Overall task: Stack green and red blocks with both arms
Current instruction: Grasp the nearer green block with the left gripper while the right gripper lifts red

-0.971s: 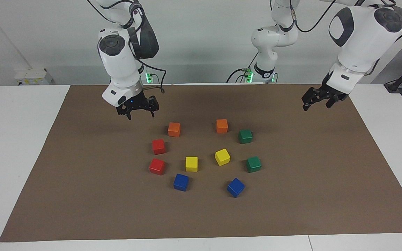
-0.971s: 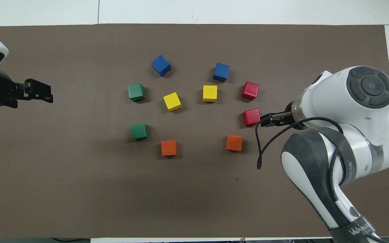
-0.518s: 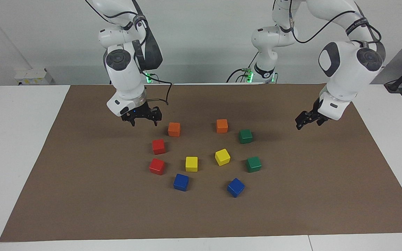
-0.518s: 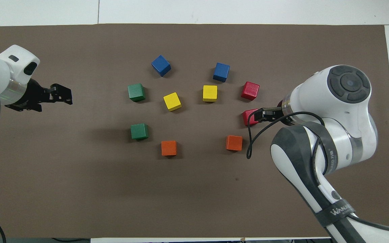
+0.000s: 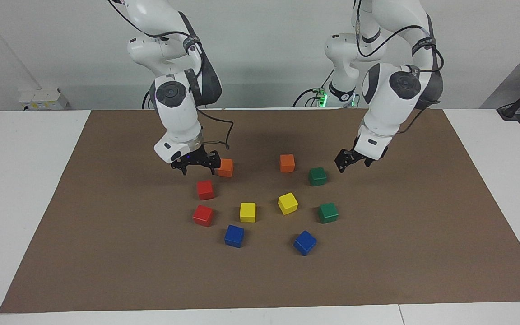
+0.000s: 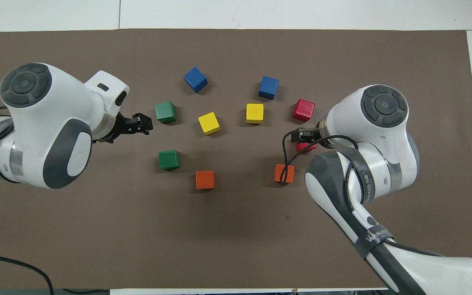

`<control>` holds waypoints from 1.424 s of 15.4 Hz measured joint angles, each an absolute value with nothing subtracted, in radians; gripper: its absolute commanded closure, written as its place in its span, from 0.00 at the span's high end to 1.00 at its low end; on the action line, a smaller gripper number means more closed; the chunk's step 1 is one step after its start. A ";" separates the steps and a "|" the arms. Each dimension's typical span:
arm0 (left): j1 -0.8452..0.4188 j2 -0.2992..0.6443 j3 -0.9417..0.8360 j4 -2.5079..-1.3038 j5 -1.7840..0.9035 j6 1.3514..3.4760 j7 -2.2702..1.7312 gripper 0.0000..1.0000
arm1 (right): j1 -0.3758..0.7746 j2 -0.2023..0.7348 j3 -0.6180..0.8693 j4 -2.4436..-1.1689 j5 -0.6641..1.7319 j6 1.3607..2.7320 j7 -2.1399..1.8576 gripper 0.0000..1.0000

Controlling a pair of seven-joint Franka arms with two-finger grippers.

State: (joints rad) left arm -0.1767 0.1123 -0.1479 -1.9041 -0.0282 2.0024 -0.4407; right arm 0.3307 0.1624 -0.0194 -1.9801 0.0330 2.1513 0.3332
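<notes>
The two red blocks are sitting left of centre in the facing view, one (image 5: 205, 189) above the other (image 5: 203, 215), apart from each other; the two green blocks are sitting right of centre there, one (image 5: 317, 176) above the other (image 5: 328, 212), also apart; none of the four is resting on another. The right gripper (image 5: 195, 165) is hanging in the upper left-centre of the facing view, just above the upper red block and still clear of it, its fingers standing released and grasping nothing; in the overhead view it (image 6: 301, 135) is covering part of that red block (image 6: 306, 146) at centre right. The left gripper (image 5: 348, 161) is hanging right of centre in the facing view, beside and slightly above the upper green block, not touching it, its fingers spread and grasping nothing; in the overhead view it (image 6: 139, 124) is lying just left of a green block (image 6: 165, 112). Two orange blocks (image 5: 225, 167) (image 5: 287, 163) are lying along the top of the cluster in the facing view, two yellow blocks (image 5: 248, 212) (image 5: 287, 203) in its middle, two blue blocks (image 5: 234, 235) (image 5: 304, 242) along its bottom. All are resting on a brown mat (image 5: 400, 253) that is covering the white worktop (image 5: 16, 189).
</notes>
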 measured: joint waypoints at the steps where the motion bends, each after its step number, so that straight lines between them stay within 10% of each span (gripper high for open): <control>1: -0.193 0.115 -0.148 -1.923 -0.028 2.025 -0.442 1.00 | 0.331 0.169 -0.019 -1.980 0.033 2.163 0.327 1.00; 22: -0.293 0.192 -0.146 -2.127 -0.028 2.306 -0.514 1.00 | 0.350 0.253 -0.019 -2.053 0.033 2.336 0.271 1.00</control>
State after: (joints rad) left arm -0.2933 0.1924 -0.1463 -2.1275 -0.0283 2.3063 -0.5139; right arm 0.3499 0.2531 -0.0193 -2.0529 0.0328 2.3360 0.2708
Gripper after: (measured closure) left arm 0.000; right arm 0.000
